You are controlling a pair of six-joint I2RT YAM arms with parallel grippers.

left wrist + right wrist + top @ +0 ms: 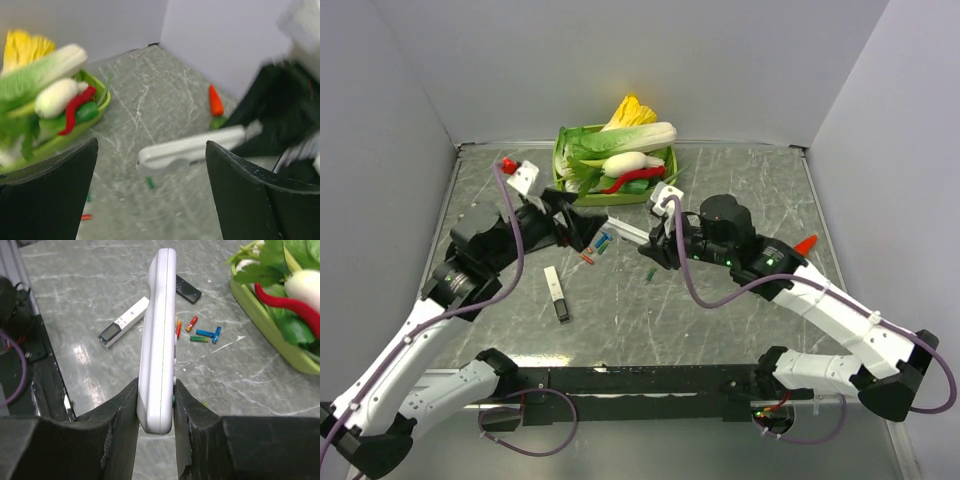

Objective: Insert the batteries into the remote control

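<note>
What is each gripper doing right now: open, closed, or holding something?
Left gripper: open, holding nothing.
Right gripper: closed on the white remote, held on edge.

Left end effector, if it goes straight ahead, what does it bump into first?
Probably the long white plastic remote control that the right end effector holds up, though the blurry view makes depth unsure.

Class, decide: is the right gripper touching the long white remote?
Touching. Right wrist view: fingers of the right gripper press both sides of the long white remote, no gap.
</note>
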